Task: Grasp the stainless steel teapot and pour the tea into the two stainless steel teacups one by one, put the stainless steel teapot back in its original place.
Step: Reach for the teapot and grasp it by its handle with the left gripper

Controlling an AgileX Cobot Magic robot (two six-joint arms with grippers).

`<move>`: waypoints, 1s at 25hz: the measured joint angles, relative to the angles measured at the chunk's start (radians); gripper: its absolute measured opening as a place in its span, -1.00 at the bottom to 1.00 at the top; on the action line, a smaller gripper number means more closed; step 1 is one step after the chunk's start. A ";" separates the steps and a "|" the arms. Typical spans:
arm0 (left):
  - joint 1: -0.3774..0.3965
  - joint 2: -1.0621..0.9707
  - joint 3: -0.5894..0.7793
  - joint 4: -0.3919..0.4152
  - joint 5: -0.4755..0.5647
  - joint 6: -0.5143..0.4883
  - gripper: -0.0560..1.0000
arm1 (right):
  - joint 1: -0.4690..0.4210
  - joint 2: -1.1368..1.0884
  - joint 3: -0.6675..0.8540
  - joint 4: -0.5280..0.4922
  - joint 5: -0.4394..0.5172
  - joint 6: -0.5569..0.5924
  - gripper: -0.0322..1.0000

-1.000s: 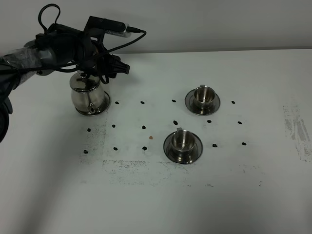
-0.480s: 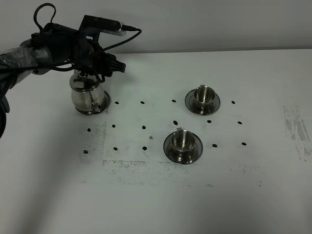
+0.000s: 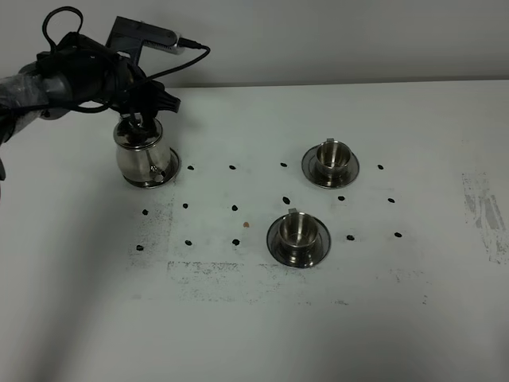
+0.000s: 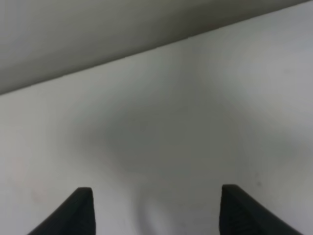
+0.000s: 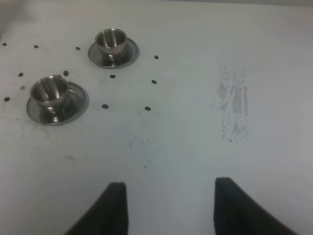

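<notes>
There — left pincer [image 4: 156, 191], jaws apart, near the teapot [image 3: 145, 159].

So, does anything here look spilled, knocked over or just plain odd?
Nothing is spilled or tipped: the teapot, the far teacup and the near teacup all stand upright. The only oddities are on the table: rows of black dots, a tiny orange speck and a grey scuffed patch.

Stainless steel teapot [image 3: 144, 159]: 1, shiny, squat, lidded, upright, far left, standing on teapot saucer [image 3: 167, 178].
Far teacup [image 3: 331, 155]: upright on far saucer [image 3: 352, 169], right of centre.
Near teacup [image 3: 297, 229]: upright on near saucer [image 3: 276, 243], nearer, slightly left.
</notes>
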 joint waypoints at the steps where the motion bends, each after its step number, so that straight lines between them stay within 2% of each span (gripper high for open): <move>1: 0.005 0.000 0.000 0.016 -0.007 -0.017 0.11 | 0.000 0.000 0.000 0.000 0.000 0.000 -0.18; 5: 0.024 -0.001 0.000 0.042 -0.014 -0.072 0.11 | 0.000 0.000 0.000 0.000 0.000 0.000 -0.18; 14: 0.031 -0.001 0.000 0.045 0.011 -0.078 0.11 | 0.000 0.000 0.000 0.001 0.000 0.000 -0.18; 19: 0.031 -0.001 0.000 -0.019 -0.011 -0.071 0.11 | 0.000 0.000 0.000 0.003 0.000 0.000 -0.18; 25: 0.030 -0.001 0.000 -0.072 0.036 -0.011 0.11 | 0.000 0.000 0.000 0.003 0.000 0.000 -0.18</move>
